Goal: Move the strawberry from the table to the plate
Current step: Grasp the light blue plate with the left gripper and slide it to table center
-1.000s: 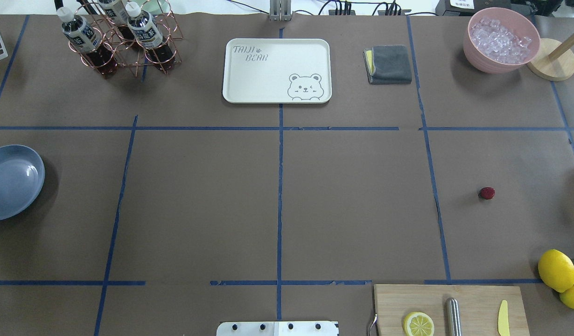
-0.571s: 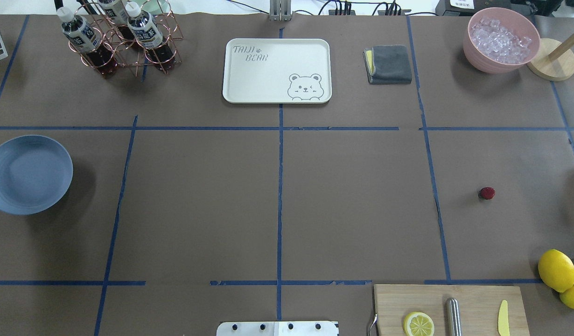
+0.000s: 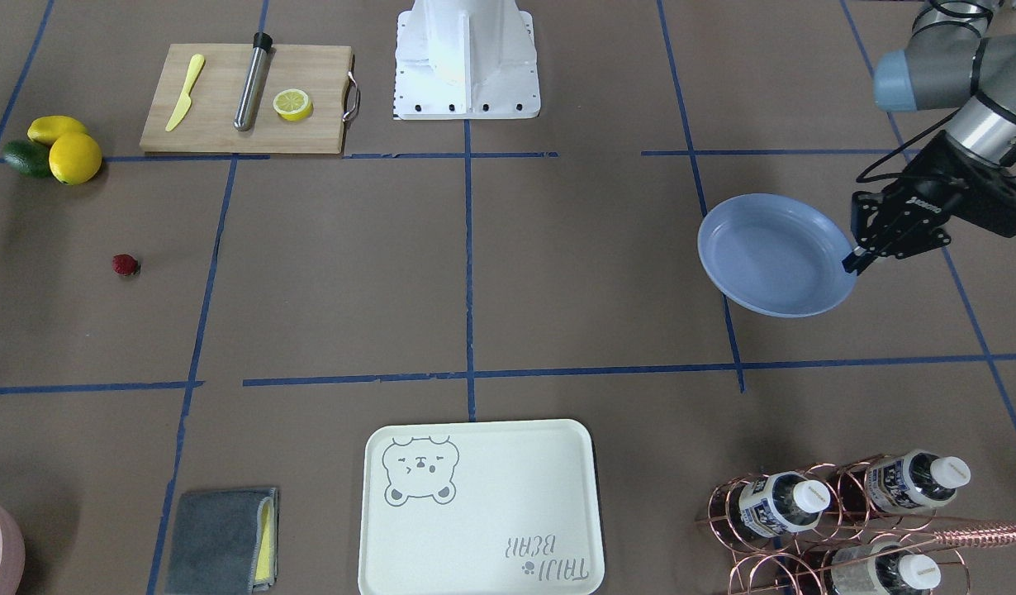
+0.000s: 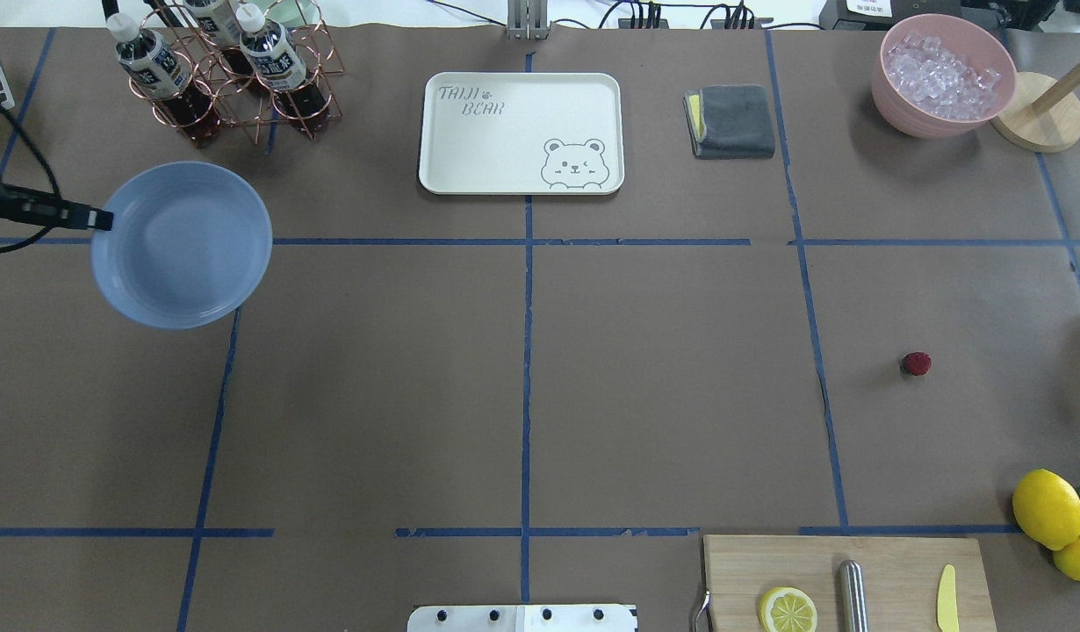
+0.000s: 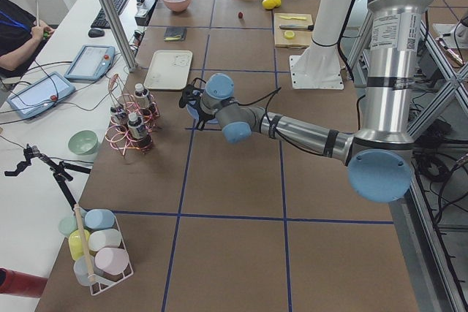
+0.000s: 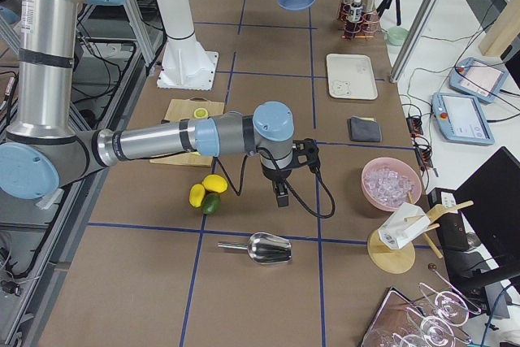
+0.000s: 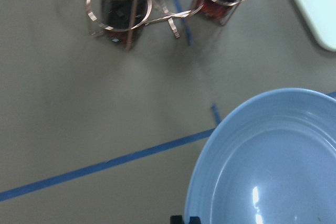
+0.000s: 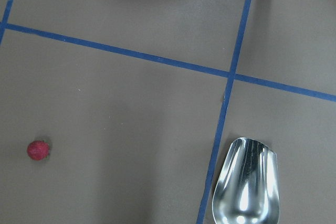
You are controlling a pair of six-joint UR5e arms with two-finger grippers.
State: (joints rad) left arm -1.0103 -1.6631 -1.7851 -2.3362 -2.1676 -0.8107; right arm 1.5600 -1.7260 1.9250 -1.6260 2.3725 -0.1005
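Plate (image 4: 184, 250) has moved inward over taped brown table (image 4: 663, 395).

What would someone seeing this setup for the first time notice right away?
First the light blue plate, pinched at its rim by the left gripper, on the table's left side near the bottles. Next, the tiny red strawberry lying alone on the right side, far from the plate.
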